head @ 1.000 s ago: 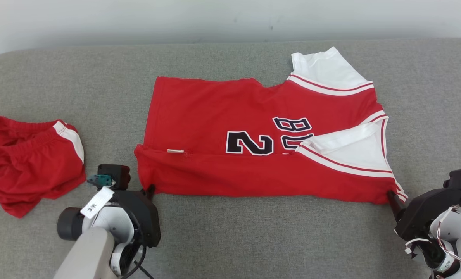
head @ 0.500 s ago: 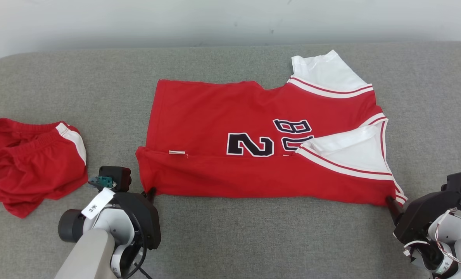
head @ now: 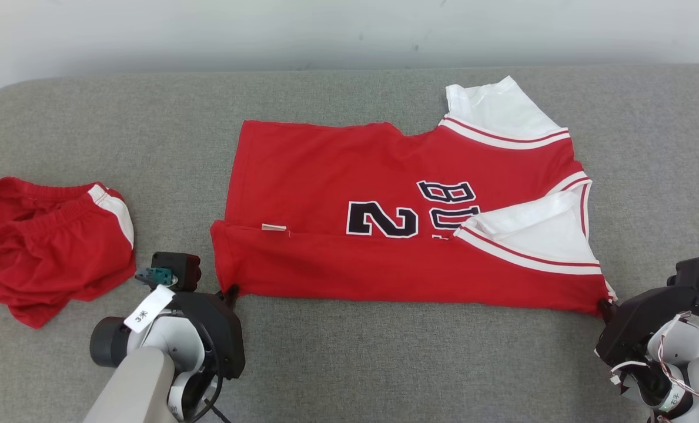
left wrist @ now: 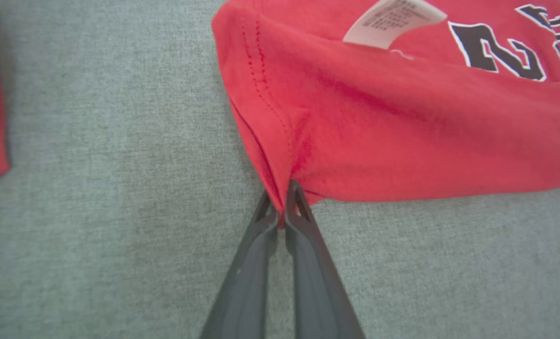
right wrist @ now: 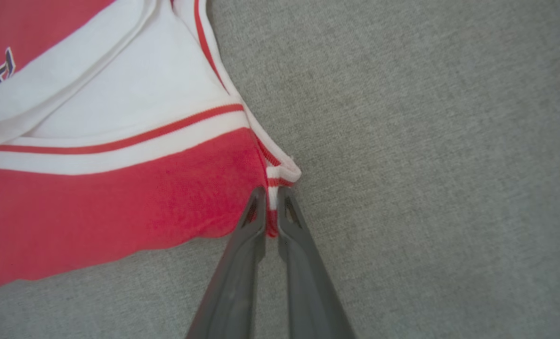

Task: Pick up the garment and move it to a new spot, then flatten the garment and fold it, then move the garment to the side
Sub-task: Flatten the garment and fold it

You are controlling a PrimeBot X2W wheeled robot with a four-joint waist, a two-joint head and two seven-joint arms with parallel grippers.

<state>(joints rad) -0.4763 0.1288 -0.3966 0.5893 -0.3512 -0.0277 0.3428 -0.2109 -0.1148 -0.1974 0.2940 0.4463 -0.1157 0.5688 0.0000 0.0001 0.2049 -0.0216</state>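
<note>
The left gripper [left wrist: 282, 209] is clamped on the near left corner of the red basketball jersey with white sleeves [head: 325, 170]. The right gripper [right wrist: 271, 212] is pinched together on the jersey's near right corner, at the striped trim. The jersey lies spread across the middle of the grey fabric-covered surface [head: 384, 364], its near edge already turned over once. Moving and flattening look done and folding is under way; the remaining folds and the shift aside are left. Crumpled red shorts with white trim [head: 43, 247] sit by the left edge.
</note>
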